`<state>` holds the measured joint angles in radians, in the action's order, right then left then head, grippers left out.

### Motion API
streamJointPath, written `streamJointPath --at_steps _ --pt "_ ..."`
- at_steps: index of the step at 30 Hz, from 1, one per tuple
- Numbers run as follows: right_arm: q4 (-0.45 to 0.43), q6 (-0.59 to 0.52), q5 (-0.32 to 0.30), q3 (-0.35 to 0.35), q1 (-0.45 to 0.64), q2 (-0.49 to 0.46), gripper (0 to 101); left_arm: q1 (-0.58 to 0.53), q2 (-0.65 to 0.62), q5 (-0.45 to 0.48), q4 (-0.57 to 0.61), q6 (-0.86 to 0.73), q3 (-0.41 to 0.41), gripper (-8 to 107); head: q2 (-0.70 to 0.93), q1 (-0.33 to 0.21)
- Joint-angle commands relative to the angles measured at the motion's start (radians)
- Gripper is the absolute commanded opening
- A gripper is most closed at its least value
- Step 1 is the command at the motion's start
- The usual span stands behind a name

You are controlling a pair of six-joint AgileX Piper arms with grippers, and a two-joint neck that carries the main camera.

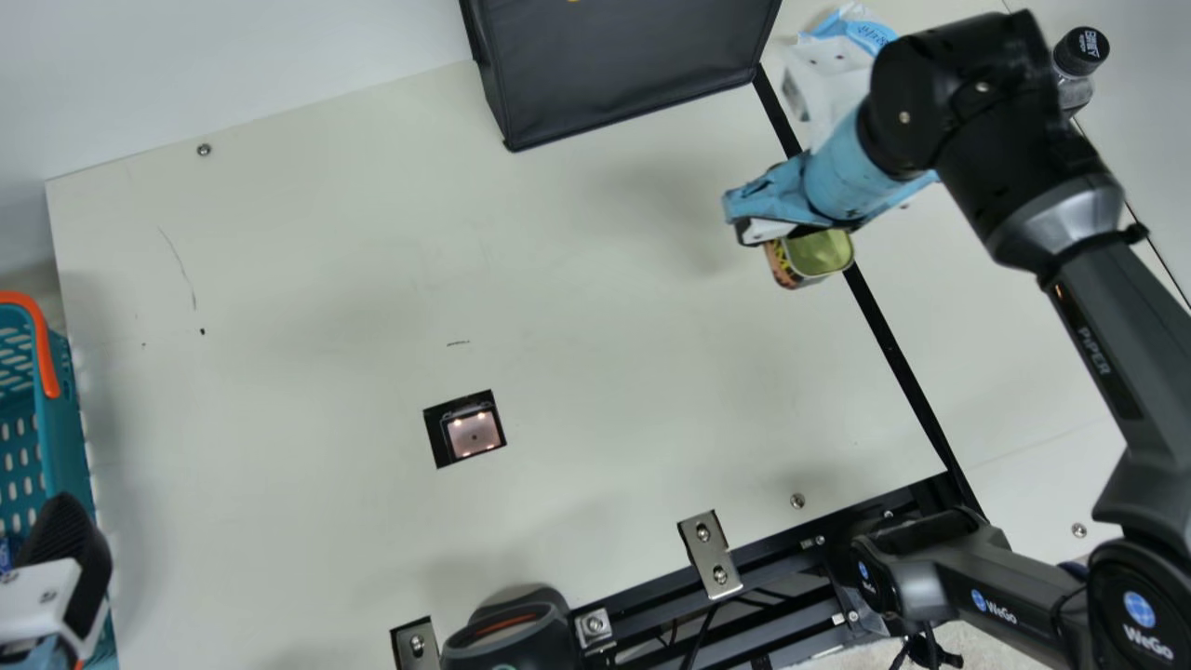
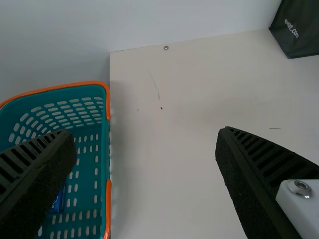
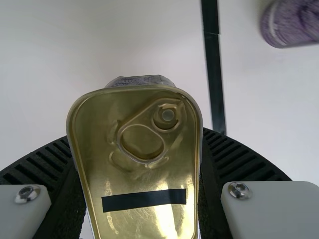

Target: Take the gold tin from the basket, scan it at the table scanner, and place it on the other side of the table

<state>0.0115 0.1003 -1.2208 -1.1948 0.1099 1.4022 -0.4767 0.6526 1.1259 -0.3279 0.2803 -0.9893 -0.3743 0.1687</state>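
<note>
1. At nine o'clock in the main view sits a blue-green basket (image 1: pixel 58 437) with an orange rim, beside the table (image 1: pixel 307 521). A small blue thing (image 2: pixel 58 203) lies in it.
2. At eight o'clock is the left claw (image 1: pixel 67 549). Its two fingers are spread wide. In the left wrist view, one is over the basket and one is over the table.
3. Also near eight o'clock, but closer to the middle, is the table scanner (image 1: pixel 473 433), a little window with lights.
4. Between six and seven o'clock is a dark machine (image 1: pixel 507 642) with an orange stripe.
5. At twelve o'clock stands a big black bag (image 1: pixel 623 70).
6. At two o'clock, the right claw (image 1: pixel 777 219) is pinching the gold tin (image 1: pixel 819 253) by its sides. The tin is by the black strip (image 1: pixel 884 340), well apart from the scanner. Its lid has a pull ring (image 3: pixel 143 143).
7. At one o'clock is a white and blue pack (image 1: pixel 861 33).
8. Farther out at two o'clock is a bottle (image 1: pixel 1077 70) with a black cap.
</note>
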Motion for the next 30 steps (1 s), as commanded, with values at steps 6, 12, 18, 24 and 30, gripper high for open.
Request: streamJointPath --at_steps 6,12,18,24,30 --pt "0.014 -0.118 0.001 0.04 0.169 -0.04 0 0.0 0.0 0.0 0.0 0.0 0.0 90 -0.002 -0.03" --pt "0.035 -0.222 0.001 0.064 0.314 -0.065 0 0.0 0.0 0.0 0.0 0.0 0.0 90 -0.002 -0.03" --pt "0.058 -0.328 0.001 0.06 0.469 -0.059 0 0.0 0.0 0.0 0.0 0.0 0.0 90 -0.002 -0.03" --pt "0.077 -0.42 0.001 0.024 0.605 -0.02 0 0.0 0.0 0.0 0.0 0.0 0.0 90 -0.002 -0.03" --pt "0.085 -0.492 0.001 -0.03 0.704 0.033 0 0.0 0.0 0.0 0.0 0.0 0.0 90 -0.002 -0.03"
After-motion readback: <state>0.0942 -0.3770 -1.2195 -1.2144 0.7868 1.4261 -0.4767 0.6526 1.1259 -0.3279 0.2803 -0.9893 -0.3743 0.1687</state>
